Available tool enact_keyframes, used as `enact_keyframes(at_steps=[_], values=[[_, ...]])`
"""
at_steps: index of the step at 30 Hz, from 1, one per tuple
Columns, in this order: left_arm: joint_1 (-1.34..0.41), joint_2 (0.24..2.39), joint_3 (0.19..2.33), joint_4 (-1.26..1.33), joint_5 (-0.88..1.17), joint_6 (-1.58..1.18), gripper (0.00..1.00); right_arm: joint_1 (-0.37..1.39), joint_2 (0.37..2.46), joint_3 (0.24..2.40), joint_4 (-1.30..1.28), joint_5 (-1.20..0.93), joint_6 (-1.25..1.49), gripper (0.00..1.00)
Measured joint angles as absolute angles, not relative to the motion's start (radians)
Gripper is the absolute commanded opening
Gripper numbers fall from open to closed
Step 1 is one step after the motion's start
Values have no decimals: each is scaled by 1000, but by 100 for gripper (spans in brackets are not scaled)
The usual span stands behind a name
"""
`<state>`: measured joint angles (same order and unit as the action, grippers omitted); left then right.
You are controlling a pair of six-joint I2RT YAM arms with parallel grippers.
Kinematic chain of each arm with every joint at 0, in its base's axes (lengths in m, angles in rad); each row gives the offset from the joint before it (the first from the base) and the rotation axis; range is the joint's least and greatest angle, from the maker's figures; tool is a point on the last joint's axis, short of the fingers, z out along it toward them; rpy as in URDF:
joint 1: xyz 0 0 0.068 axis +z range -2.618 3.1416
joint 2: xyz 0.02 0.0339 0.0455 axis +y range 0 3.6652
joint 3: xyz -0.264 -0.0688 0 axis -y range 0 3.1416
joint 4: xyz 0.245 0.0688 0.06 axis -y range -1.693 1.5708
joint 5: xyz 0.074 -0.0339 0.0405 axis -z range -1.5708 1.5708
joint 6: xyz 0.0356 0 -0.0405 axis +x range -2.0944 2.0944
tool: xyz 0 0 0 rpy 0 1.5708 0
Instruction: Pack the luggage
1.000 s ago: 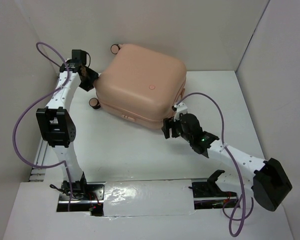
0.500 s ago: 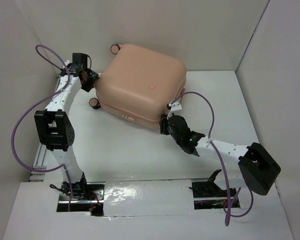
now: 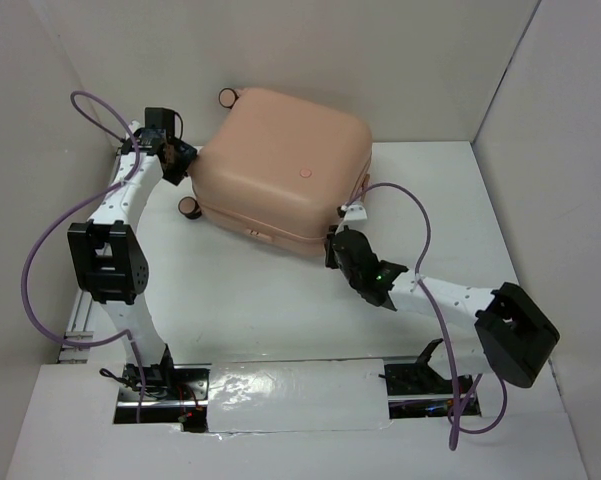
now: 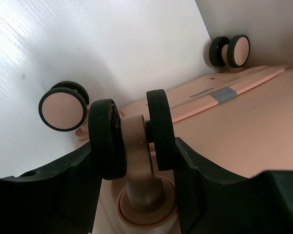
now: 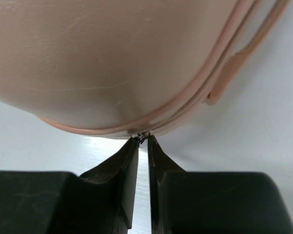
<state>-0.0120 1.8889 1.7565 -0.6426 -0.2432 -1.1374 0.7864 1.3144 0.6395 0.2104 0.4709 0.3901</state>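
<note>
One luggage point(image 3: 285, 160) near the surface's point(image 3: 240, 300) far edge, three wheels point(image 4: 107, 139) showing on it; two end effectors, a left end effector point(image 3: 183, 162) and a right end effector point(image 5: 142, 139).

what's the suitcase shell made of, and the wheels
The luggage shell looks like hard moulded plastic, satin-smooth: soft sheen and fine scratches show in the right wrist view. Its wheels seem to be peach plastic discs rimmed with matte black rubber or soft plastic; which one, the look leaves open.
</note>
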Motion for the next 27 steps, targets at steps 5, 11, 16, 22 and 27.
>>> enact_keyframes(at_steps=[5, 11, 16, 22, 27], values=[[-12, 1869, 1738, -662, -226, -1146, 0, 733, 1284, 650, 117, 526, 477, 0], [-11, 1864, 1733, -671, -221, -1153, 0, 544, 1274, 679, 74, 673, 482, 0], [-11, 1864, 1733, -671, -221, -1152, 0, 431, 1277, 680, 98, 664, 398, 0], [-9, 1864, 1734, -670, -215, -1144, 0, 357, 1249, 678, 163, 321, 237, 43], [-7, 1864, 1734, -667, -211, -1127, 0, 369, 1049, 609, 148, 40, 139, 58]])
